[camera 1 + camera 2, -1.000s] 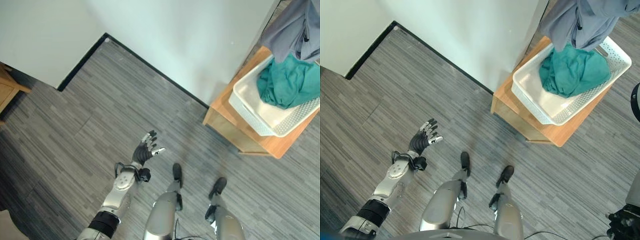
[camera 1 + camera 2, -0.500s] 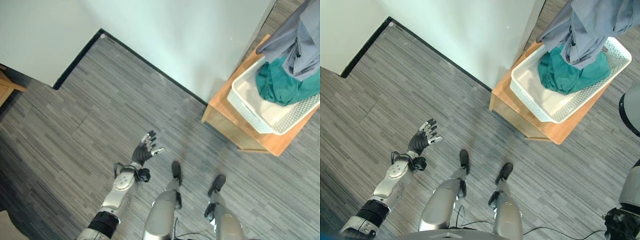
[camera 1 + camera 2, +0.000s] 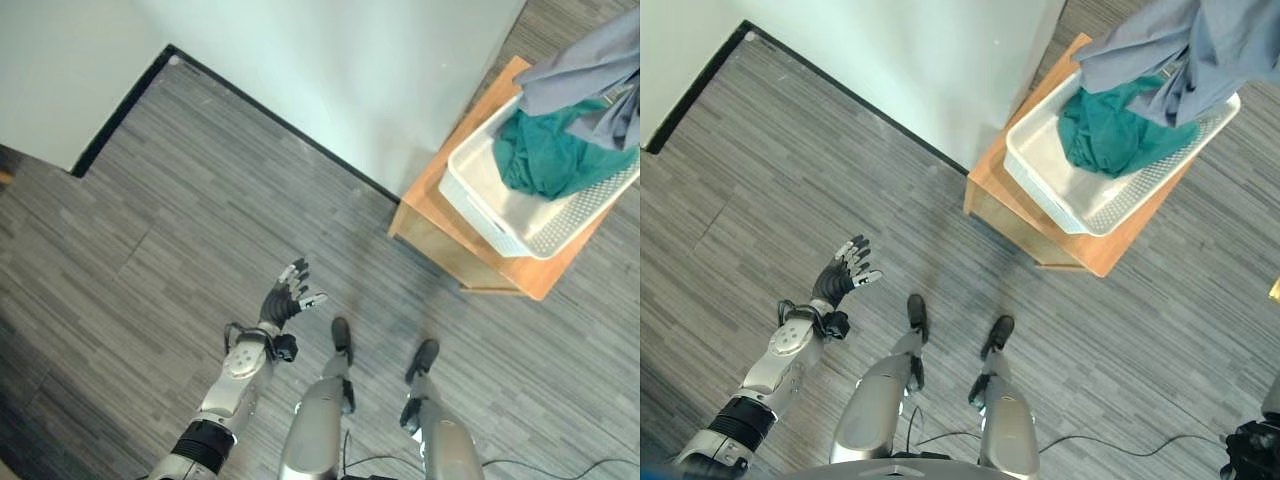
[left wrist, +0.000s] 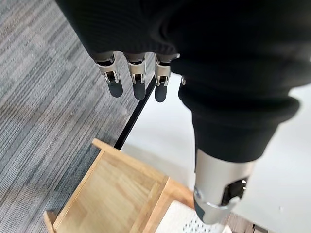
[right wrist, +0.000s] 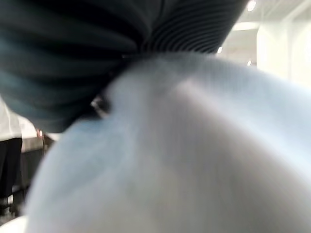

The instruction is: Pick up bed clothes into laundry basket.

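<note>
Grey bed clothes point(image 3: 1180, 45) hang in a long drape over the white laundry basket point(image 3: 1060, 195), the lower folds touching the teal cloth point(image 3: 1105, 130) inside, long axis running top to bottom. They fill the right wrist view, pressed against the right hand's cover point(image 5: 97, 43); its fingers are hidden, closed on the cloth. Far off, the left hand point(image 3: 285, 300) floats over the floor, fingers spread, empty.

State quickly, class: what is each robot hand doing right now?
Left hand: open, holding nothing, out over the grey plank floor.
Right hand: closed, holding the pale grey-blue cloth that covers its fingers.
</note>
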